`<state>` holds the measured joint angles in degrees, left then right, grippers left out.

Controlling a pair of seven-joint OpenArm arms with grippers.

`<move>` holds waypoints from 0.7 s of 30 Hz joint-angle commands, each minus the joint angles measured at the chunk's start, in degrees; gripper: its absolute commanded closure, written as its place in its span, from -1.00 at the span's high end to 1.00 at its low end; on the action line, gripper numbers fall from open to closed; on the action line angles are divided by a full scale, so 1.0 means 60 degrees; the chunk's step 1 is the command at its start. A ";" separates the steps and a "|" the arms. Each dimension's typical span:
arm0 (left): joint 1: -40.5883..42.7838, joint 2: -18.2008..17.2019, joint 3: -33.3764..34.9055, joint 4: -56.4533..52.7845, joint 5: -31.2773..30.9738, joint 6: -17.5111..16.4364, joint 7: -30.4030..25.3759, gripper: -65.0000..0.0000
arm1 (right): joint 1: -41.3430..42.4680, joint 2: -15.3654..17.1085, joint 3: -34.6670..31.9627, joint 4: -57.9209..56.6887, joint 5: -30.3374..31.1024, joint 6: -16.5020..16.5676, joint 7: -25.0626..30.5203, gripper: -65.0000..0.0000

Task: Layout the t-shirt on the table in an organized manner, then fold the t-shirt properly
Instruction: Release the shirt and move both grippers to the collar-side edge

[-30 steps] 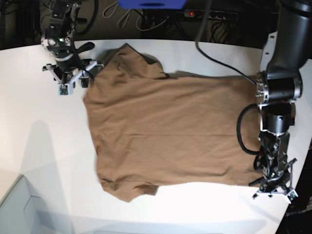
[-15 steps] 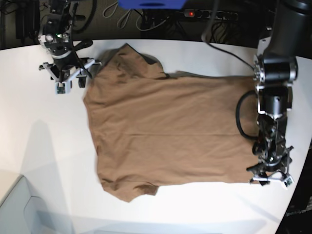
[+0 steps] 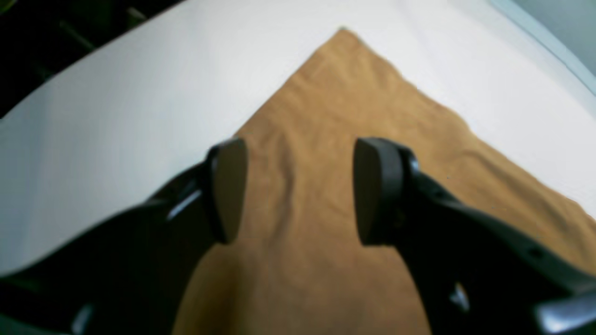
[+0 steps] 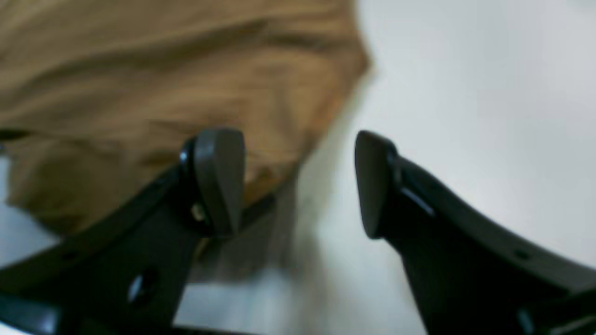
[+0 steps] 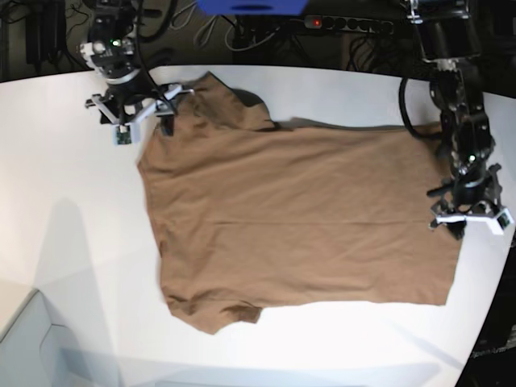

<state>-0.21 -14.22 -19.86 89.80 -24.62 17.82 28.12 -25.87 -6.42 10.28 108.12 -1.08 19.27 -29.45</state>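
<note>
T-shirt plain tan-brown, no print. Table white. Grippers' fingers black w/ dark grey pads

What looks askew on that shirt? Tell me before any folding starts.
The t-shirt lies mostly flat on the table, but the far sleeve is bunched with a fold, and the near sleeve's hem curls unevenly. Nothing is torn or spilled.
</note>
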 commanded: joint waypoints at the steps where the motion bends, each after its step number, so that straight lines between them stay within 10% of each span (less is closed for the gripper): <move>1: 0.0159 -0.0099 -0.0258 0.0601 0.0008 -0.0106 0.0009 0.10 | -0.0121 0.0022 -0.0095 0.0332 0.0100 -0.0024 0.0286 0.18; 21: 0.2591 -0.0143 -0.1621 0.0044 0.0096 -0.0121 0.0464 0.32 | -0.0795 -0.0022 -0.0681 0.0640 0.0100 -0.0024 0.0286 0.17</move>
<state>16.12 -14.28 -29.32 89.21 -24.23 17.15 31.88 -30.39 -6.48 6.31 111.00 -1.10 19.25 -29.10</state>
